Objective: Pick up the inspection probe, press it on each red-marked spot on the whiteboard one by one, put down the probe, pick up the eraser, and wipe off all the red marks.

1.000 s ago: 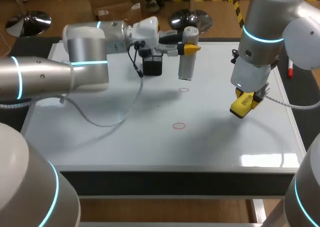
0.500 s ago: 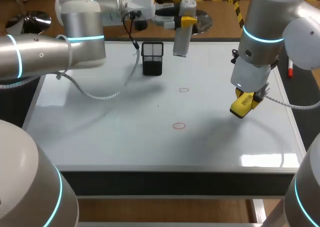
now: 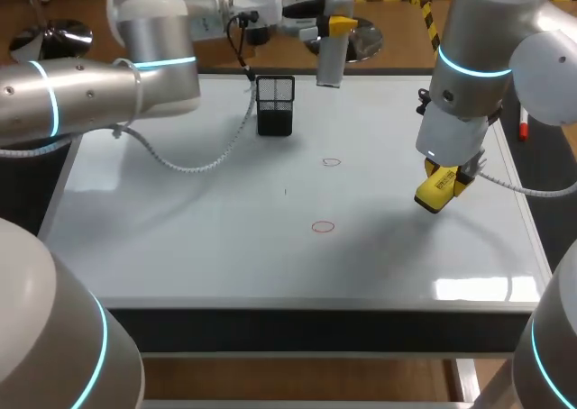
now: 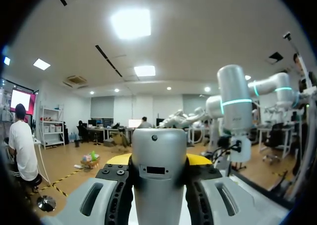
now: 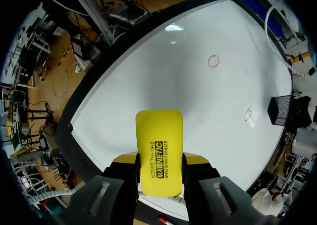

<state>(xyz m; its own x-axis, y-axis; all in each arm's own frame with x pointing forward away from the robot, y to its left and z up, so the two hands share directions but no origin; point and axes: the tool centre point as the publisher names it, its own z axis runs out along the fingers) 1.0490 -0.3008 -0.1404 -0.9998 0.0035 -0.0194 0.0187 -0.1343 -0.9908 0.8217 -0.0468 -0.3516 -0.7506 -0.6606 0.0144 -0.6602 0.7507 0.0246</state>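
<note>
My left gripper (image 3: 335, 22) is shut on the grey cylindrical probe (image 3: 330, 49), holding it upright in the air over the whiteboard's (image 3: 180, 229) far edge. In the left wrist view the probe (image 4: 158, 180) fills the gap between the yellow-tipped fingers of the left gripper (image 4: 158, 159). Two red circles (image 3: 331, 162) (image 3: 323, 227) are drawn near the board's middle. My right gripper (image 3: 442, 188) hangs above the board's right side, shut on the yellow eraser (image 3: 438, 193). From the right wrist, the eraser (image 5: 158, 145) sticks out ahead of the right gripper (image 5: 158, 161), with both red circles (image 5: 213, 61) (image 5: 247, 115) on the board beyond.
A black mesh holder (image 3: 275, 105) stands at the board's back, just left of and below the raised probe; it also shows in the right wrist view (image 5: 280, 111). A red-and-white pen (image 3: 522, 123) lies off the board's right edge.
My left arm has lifted the probe up and back, from just above the board near the mesh holder to over the far edge. The right arm and eraser have not moved.
</note>
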